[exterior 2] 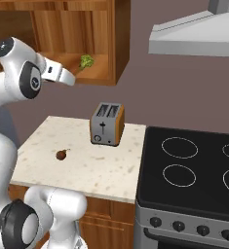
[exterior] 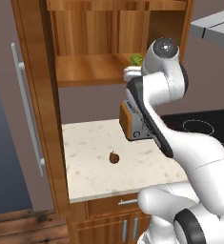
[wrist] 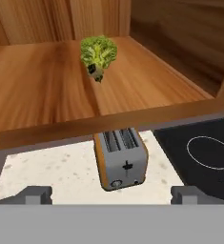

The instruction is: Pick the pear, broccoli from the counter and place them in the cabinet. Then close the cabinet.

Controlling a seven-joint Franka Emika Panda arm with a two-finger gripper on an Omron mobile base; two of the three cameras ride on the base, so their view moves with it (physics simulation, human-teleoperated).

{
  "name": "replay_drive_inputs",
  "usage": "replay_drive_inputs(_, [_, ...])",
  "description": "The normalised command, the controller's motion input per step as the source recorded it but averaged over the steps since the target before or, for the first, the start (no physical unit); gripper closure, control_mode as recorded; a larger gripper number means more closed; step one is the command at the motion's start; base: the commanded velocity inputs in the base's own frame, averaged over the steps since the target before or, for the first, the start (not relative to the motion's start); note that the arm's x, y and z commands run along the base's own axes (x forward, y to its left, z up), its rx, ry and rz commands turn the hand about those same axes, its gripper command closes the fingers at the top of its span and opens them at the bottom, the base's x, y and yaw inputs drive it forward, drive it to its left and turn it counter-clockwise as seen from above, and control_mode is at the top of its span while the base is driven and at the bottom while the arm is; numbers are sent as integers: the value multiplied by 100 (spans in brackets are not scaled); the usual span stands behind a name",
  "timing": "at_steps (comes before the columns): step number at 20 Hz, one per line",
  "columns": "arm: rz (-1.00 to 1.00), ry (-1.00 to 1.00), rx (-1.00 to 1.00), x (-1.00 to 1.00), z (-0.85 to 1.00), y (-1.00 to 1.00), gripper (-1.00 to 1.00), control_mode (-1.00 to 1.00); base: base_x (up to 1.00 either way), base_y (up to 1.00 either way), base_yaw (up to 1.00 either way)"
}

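I am in a kitchen with a brown-grey wall. In front of me is the counter (exterior: 94, 167), a pale speckled stone top with wooden drawers under it. The pear (exterior: 114, 157) lies alone on the counter, small and dark brown. Behind it, near the wall, stands an orange and silver toaster (exterior 2: 106, 124). Beside the counter is a black stove (exterior 2: 194, 170) with white rings, and a grey hood (exterior 2: 194, 34) hangs above it.

Up on the wall is the cabinet (exterior: 104, 33). Its door (exterior: 35, 105) stands open, with a long silver handle (exterior: 27, 109). The broccoli (wrist: 98, 55) sits on the wooden shelf (wrist: 42, 90) inside, green and bumpy.

My pincer (wrist: 112, 195) is up at the front edge of the shelf. Its two tips stand wide apart. It holds nothing and touches nothing. The broccoli is a little way off from it.
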Motion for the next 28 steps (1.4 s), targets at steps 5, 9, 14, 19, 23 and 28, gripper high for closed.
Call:
replay_drive_inputs(5, [9, 37, 10, -83, -48, 22, -100, -100, 0, 0, 0])
replay_drive_inputs(9, [13, 22, 7, -31, -92, 35, -100, -100, 0, 0, 0])
replay_drive_inputs(14, [9, 11, 5, 8, -90, 23, -100, -100, 0, 0, 0])
replay_drive_inputs(19, [5, 14, 0, 18, -77, 26, -100, -100, 0, 0, 0])
replay_drive_inputs(23, [0, 17, 0, 21, -58, 16, -100, -100, 0, 0, 0])
replay_drive_inputs(28, [0, 9, 0, 48, -41, 0, -100, -100, 0, 0, 0])
